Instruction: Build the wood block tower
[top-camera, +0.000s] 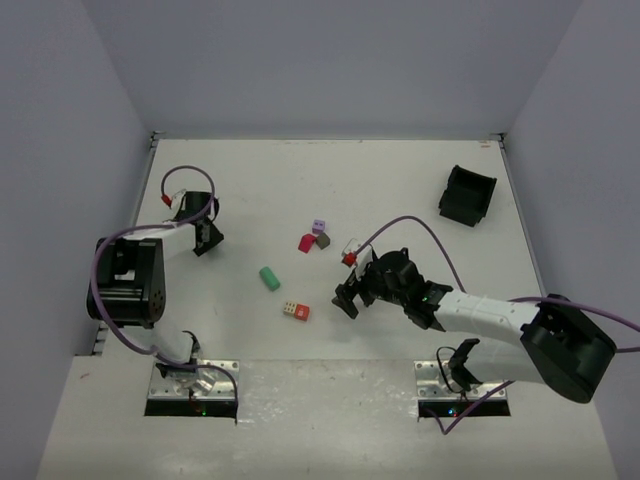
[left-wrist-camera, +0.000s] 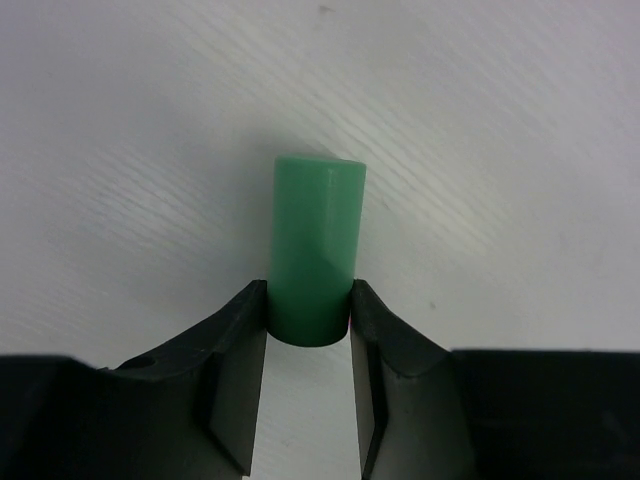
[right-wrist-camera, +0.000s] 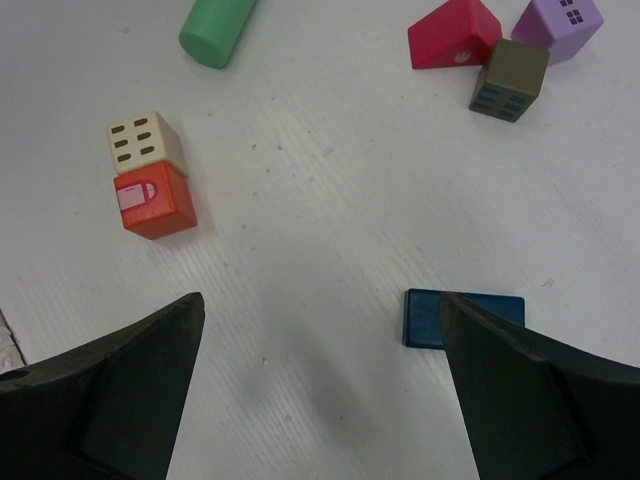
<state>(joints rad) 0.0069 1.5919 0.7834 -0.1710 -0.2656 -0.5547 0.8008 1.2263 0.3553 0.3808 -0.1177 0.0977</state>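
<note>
Left gripper (left-wrist-camera: 308, 302) (at 9 o'clock on the table (top-camera: 420, 170)) is clamped on the near end of a green cylinder (left-wrist-camera: 318, 230), both fingers touching it. Right gripper (right-wrist-camera: 320, 390) stands wide open, holding nothing, near table centre. A blue flat block (right-wrist-camera: 435, 318) lies just beside its right finger. The red wedge (top-camera: 306, 243), purple cube (top-camera: 319, 226) and olive cube (top-camera: 324, 240) cluster at its 11 o'clock. The second green cylinder (top-camera: 269, 278) and the touching orange cube (right-wrist-camera: 155, 205) and cream cube (right-wrist-camera: 145, 143) lie toward 9 o'clock.
</note>
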